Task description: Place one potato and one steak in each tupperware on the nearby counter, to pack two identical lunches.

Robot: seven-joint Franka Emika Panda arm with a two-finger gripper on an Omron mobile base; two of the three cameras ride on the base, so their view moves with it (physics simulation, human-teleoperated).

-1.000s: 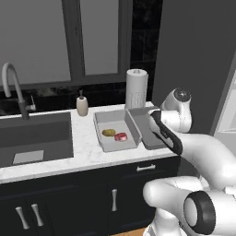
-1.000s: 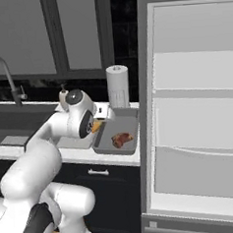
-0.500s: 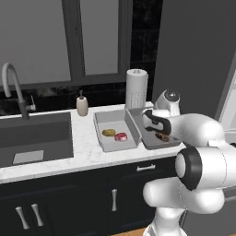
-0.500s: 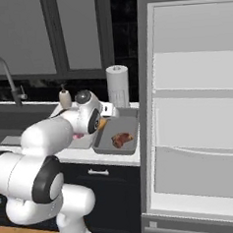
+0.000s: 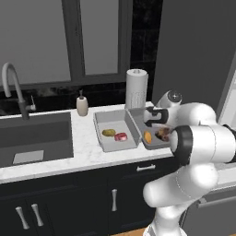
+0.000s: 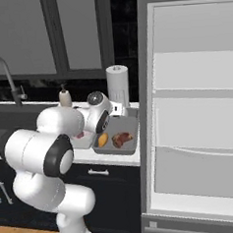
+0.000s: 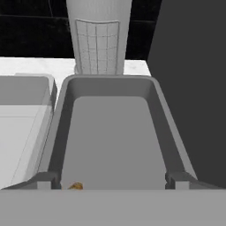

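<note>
Two grey tupperwares stand side by side on the white counter. The left tupperware holds a potato and a steak. In the right tupperware lie another potato and steak, also seen from the right as potato and steak. My gripper hovers just above the right tupperware. It is open, its fingertips spread wide with nothing between them. A sliver of the potato shows below.
A paper towel roll stands right behind the tupperwares. A soap dispenser sits at the back, beside the dark sink and its faucet. An open fridge flanks the counter's right end.
The gripper, shut on the potato before, has opened. The potato now lies in the right tupperware beside the steak.
</note>
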